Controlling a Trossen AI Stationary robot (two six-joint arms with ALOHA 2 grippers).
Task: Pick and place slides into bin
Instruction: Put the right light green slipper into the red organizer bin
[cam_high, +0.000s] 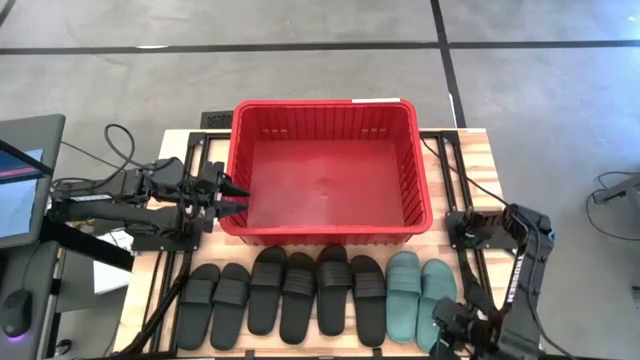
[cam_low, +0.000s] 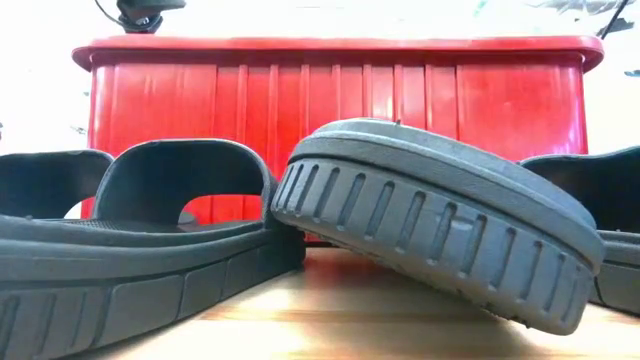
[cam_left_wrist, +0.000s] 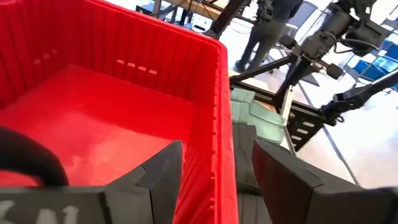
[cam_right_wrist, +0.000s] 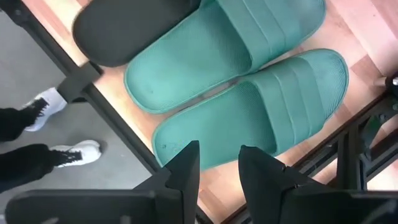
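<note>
A row of slides lies sole down along the table's near edge: several black ones (cam_high: 290, 295) and two teal-green ones (cam_high: 420, 290). The red bin (cam_high: 325, 232) stands behind them, nothing in it. In the low view one black slide (cam_low: 440, 220) leans tilted with its edge on its neighbour (cam_low: 150, 230). My right gripper (cam_right_wrist: 217, 168) points down over the heel end of the right teal slide (cam_right_wrist: 261, 106), open by a narrow gap and holding nothing. My left gripper (cam_high: 240, 197) hovers open at the bin's left rim (cam_left_wrist: 221, 93) near its near-left corner.
Black frame rails (cam_high: 185, 250) run along both sides of the wooden table. A person's legs and white shoes (cam_right_wrist: 68, 149) stand on the floor by the table's near right corner. One more person stands beyond the table's right side.
</note>
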